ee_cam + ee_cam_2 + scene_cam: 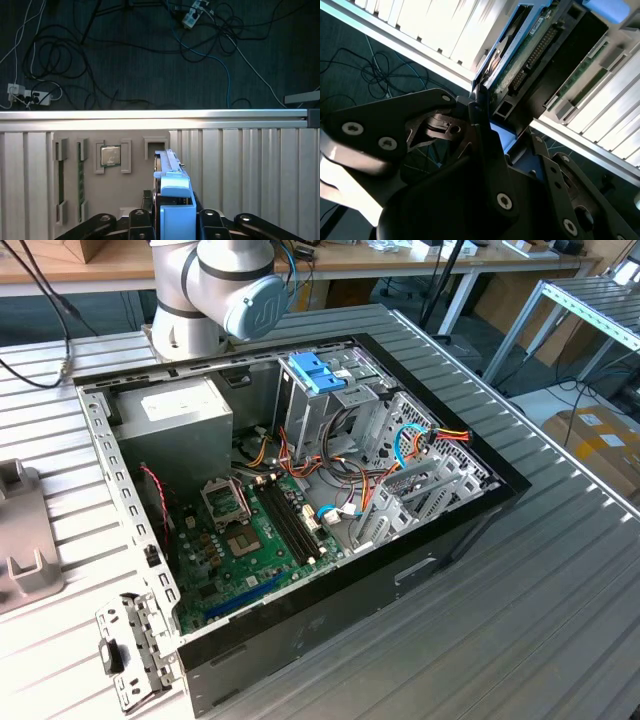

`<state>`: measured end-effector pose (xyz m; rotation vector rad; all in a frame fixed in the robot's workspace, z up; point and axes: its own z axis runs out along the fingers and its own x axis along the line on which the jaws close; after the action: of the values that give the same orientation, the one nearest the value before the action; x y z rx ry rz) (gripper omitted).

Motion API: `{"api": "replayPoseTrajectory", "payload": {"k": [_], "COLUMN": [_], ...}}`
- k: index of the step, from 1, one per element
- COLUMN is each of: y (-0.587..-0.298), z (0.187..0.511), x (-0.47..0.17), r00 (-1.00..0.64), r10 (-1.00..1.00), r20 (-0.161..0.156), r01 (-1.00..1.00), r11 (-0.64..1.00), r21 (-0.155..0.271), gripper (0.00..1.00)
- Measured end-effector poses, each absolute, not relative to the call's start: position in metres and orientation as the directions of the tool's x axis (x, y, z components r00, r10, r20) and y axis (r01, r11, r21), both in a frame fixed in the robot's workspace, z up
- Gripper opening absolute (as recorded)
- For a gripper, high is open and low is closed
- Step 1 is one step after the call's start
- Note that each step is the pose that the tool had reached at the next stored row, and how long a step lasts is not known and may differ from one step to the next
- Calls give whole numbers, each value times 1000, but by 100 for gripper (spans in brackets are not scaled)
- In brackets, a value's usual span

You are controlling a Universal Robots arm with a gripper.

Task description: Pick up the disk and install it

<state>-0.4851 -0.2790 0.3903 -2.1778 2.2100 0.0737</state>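
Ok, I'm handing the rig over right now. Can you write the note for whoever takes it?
Gripper: shut on the disk, which stands on edge in its grip.
Disk: over the grey parts tray, blue carrier end towards the camera in the first wrist view. It is lifted clear of the tray.
Done: disk gripped.
Left: the install. The disk is not yet in the open computer case.

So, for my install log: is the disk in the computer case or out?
Out. In both wrist views the disk stands on edge, clamped in the tool, over the ribbed table, not inside the case.
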Motion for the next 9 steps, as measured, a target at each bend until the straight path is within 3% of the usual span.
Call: {"api": "replayPoseTrajectory", "payload": {"k": [9], "y": [-279], "z": [399], "x": [-485], "r00": [-15], "r10": [-998], "r20": [-60], "r01": [-1000], "r11": [14], "r21": [7], "gripper": [37]}}
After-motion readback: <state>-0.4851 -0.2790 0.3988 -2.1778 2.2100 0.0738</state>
